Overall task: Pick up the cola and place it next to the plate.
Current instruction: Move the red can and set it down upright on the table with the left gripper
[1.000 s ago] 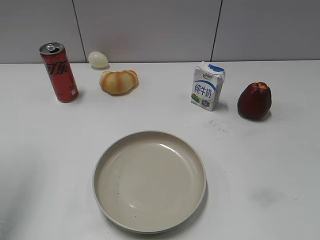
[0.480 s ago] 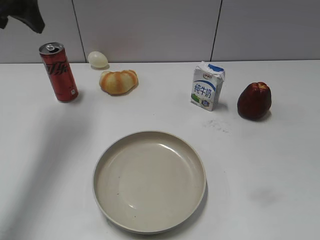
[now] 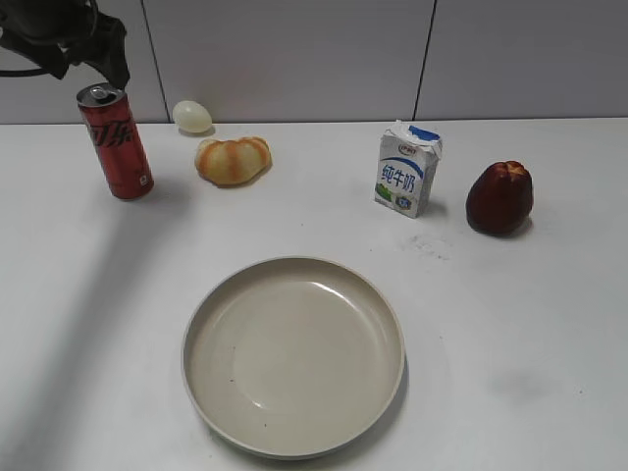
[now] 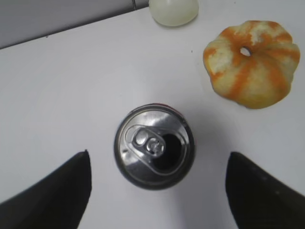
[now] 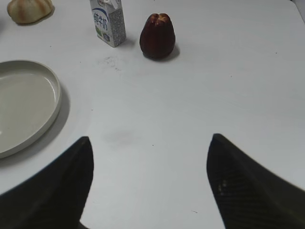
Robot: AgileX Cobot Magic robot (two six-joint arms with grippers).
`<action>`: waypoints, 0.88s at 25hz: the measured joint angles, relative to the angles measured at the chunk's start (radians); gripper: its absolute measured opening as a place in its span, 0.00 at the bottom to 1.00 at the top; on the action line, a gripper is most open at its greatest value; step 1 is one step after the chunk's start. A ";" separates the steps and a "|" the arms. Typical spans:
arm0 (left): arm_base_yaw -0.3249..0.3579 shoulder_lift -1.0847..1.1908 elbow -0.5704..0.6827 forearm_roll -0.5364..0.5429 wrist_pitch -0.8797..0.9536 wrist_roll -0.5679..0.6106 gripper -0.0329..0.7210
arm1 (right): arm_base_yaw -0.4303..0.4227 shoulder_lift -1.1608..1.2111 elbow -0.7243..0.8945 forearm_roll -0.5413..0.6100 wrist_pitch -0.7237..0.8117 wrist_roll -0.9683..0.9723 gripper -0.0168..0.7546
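Note:
The cola [image 3: 116, 142] is a tall red can with black lettering, upright at the far left of the white table. In the left wrist view I look straight down on its silver top and pull tab [image 4: 154, 146]. My left gripper [image 3: 86, 44] hangs open just above the can; its two dark fingers [image 4: 57, 191] stand wide on either side of the can and do not touch it. The plate [image 3: 293, 353] is a large beige dish at the front centre; its rim also shows in the right wrist view [image 5: 28, 107]. My right gripper [image 5: 150, 183] is open and empty above bare table.
A pale egg [image 3: 192, 116] and an orange-striped bun [image 3: 233, 160] lie right of the can. A white-and-blue milk carton [image 3: 407, 169] and a dark red fruit [image 3: 499, 197] stand at the back right. A grey wall runs behind the table.
My left gripper has come into the exterior view from the top left and moved right and down, so it now hangs over the cola. Nothing on the table has moved.

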 joint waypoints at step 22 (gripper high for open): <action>-0.008 0.130 -0.006 0.033 -0.111 0.011 0.86 | 0.000 0.000 0.000 0.000 0.000 0.000 0.79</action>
